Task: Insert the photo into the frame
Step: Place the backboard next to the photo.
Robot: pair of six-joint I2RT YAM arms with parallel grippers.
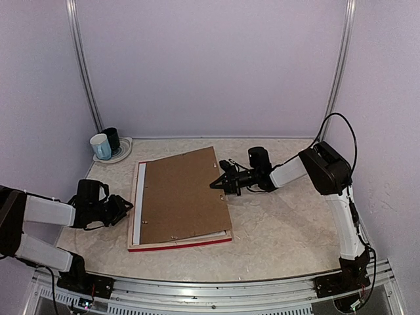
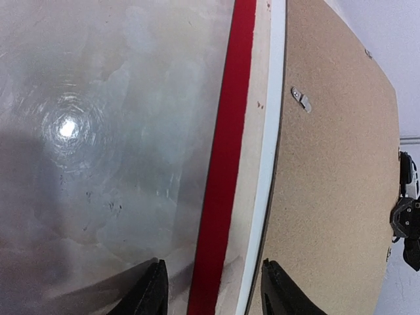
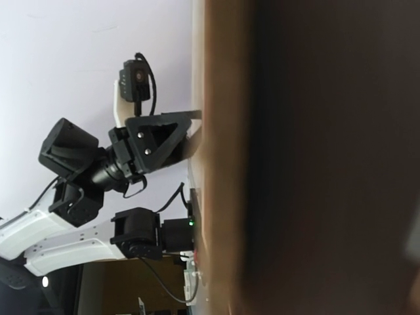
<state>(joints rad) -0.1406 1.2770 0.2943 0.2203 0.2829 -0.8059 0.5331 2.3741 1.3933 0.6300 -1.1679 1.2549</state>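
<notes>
The frame (image 1: 177, 244) lies face down on the table, its red edge (image 2: 226, 164) toward me. A plain brown backing board (image 1: 184, 193) rests skewed on top of it, and a white mat strip (image 1: 138, 203) shows along the left side. The photo is hidden. My left gripper (image 1: 125, 209) is at the frame's left edge. In the left wrist view it is open (image 2: 213, 292), with its fingers (image 2: 154, 292) on either side of the red edge and white mat (image 2: 269, 170). My right gripper (image 1: 218, 184) is shut, its tip at the board's right edge. The blurred board (image 3: 315, 157) fills the right half of the right wrist view.
A pale blue mug (image 1: 100, 146) and a dark mug (image 1: 111, 138) stand on a plate (image 1: 123, 156) in the back left corner. Walls close the table at the back and sides. Small metal tabs (image 2: 302, 100) sit on the board.
</notes>
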